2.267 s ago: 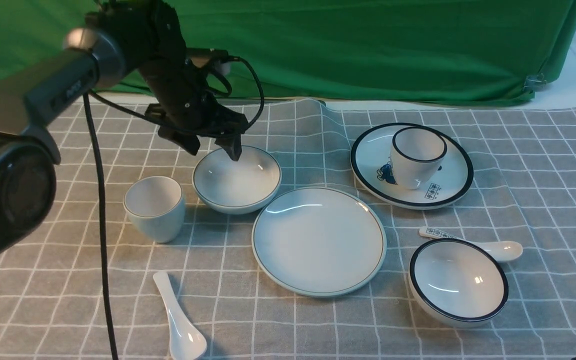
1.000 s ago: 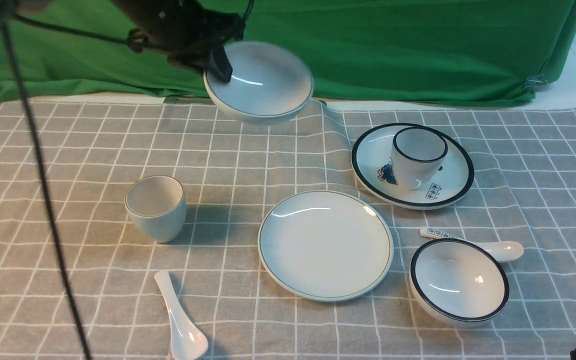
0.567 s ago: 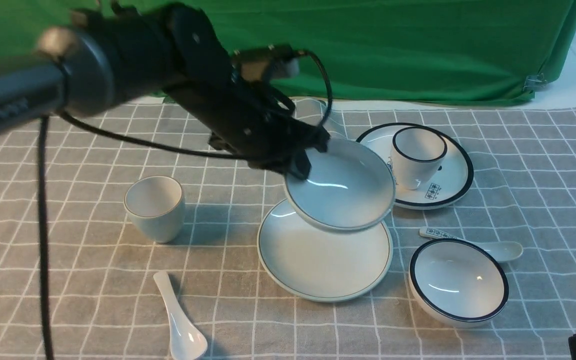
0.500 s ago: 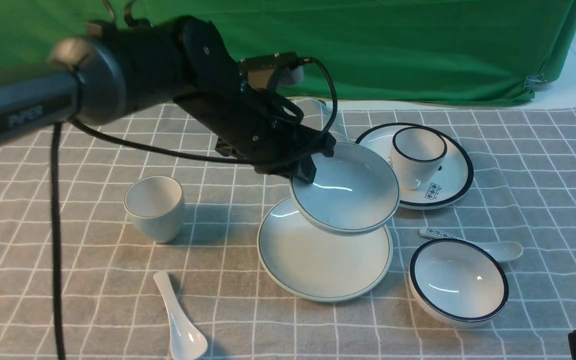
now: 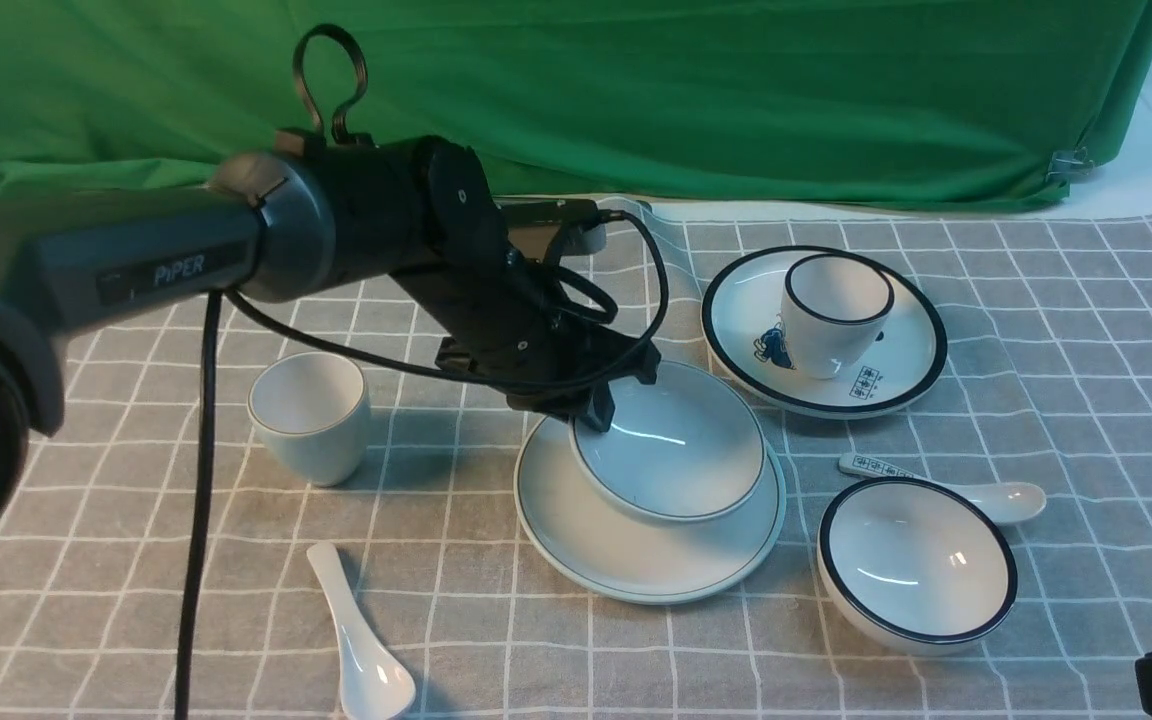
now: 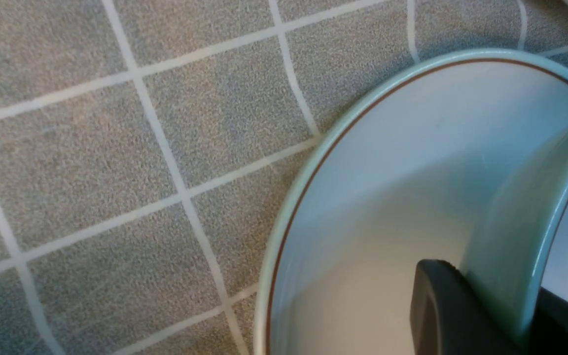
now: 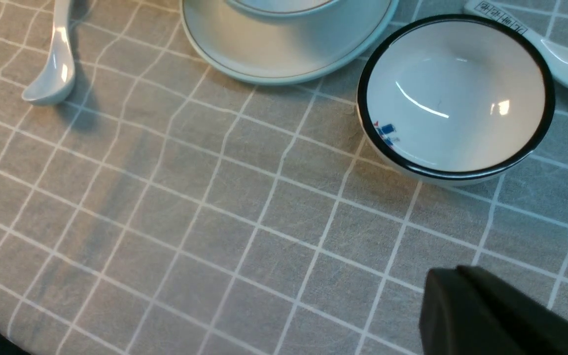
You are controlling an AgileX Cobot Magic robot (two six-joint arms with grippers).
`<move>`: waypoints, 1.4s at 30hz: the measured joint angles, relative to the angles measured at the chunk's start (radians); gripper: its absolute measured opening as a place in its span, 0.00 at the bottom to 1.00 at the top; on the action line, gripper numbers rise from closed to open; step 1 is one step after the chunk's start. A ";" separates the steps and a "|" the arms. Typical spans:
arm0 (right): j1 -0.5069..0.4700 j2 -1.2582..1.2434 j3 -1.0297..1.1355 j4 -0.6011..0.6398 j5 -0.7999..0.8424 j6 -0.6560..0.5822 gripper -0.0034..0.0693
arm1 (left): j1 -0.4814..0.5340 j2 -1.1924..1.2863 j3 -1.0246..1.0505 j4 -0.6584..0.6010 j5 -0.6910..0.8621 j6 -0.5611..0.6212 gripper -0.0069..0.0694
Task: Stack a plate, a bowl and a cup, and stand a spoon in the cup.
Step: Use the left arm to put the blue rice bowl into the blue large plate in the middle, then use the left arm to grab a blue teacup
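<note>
Though part-hidden, bowl (image 5: 684,452) in L gripper (image 5: 600,412)

Left of our left gripper (image 5: 593,408), bare grey checked cloth (image 5: 436,440) runs to the small pale handleless cup (image 5: 311,415); to its right stand the black-rimmed white plate (image 5: 911,350) and black-rimmed cup (image 5: 834,315).
</note>
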 joint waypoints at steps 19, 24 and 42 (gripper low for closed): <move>0.000 0.000 0.000 0.000 0.000 0.000 0.07 | 0.000 -0.037 0.000 0.109 0.005 -0.025 0.59; 0.000 0.000 0.000 0.000 0.000 -0.001 0.07 | 0.000 -0.131 0.000 0.235 0.037 -0.107 0.58; 0.000 0.002 0.000 0.001 0.003 -0.004 0.07 | 0.435 -0.198 0.000 0.173 0.401 -0.016 0.31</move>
